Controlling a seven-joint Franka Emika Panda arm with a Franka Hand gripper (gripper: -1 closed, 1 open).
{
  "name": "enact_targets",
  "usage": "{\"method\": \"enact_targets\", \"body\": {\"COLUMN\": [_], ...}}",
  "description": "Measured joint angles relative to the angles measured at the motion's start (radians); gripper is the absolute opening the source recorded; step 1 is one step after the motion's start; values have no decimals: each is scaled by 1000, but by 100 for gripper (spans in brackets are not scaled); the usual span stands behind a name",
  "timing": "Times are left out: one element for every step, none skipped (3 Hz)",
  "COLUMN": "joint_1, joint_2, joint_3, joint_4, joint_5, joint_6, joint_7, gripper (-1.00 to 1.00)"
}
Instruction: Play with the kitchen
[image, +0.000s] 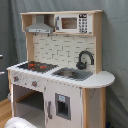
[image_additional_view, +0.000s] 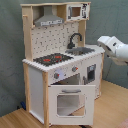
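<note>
Your arm (image_additional_view: 114, 48) hung in front of the toy kitchen (image_additional_view: 60, 75), its pincer's state untellable, so a careless swing risked toppling it.

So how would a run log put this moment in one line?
arm: in front of kitchen, off it | oven door: ajar | gripper: unseen

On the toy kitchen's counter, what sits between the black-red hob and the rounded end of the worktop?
The sink basin with the black curved faucet behind it lies between the black-red hob and the rounded white worktop end of the white and light-wood toy kitchen; both exterior views show it.
</note>
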Motion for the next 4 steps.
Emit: {"method": "enact_targets", "body": {"joint_1": [16, 12, 8, 7], "joint_2": [26, 78, 133, 191], "joint_3": [-33, -27, -40, -65], "joint_4": [-24, -40, -90, -143], "joint_5": [37, 102, 143, 182], "joint_6": [-40, -74, -91, -92], "joint_7": [-87, -150, -204, -259], "gripper": [100, 100, 100, 100]}}
